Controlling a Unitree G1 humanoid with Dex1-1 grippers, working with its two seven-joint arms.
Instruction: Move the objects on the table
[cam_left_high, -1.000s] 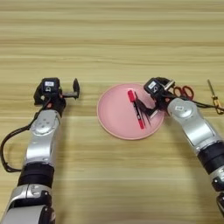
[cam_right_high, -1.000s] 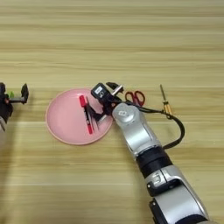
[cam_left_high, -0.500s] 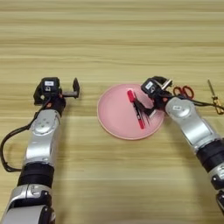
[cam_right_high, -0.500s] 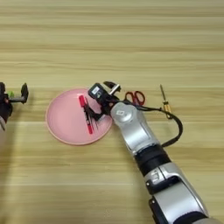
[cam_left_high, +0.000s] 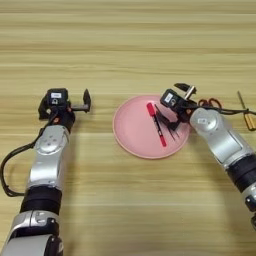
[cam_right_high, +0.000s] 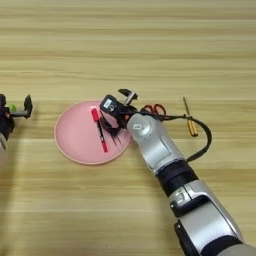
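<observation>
A slim red marker with a black middle lies across the round pink plate. Just right of it in the plate lies the thin black tweezer-like piece. My right gripper hovers over the plate's right rim, right above the tweezer piece. It is open, with one finger raised and the other low beside the tweezers, and holds nothing. My left gripper hovers over the wooden table left of the plate. It is open and empty.
Red-handled scissors lie on the table just right of the plate, behind my right gripper. A screwdriver with a yellow handle lies further right. A black cable loops off my right forearm.
My right gripper has crept slightly left over the plate's rim. The marker and the tweezers have shifted slightly right; the left arm has stayed put.
</observation>
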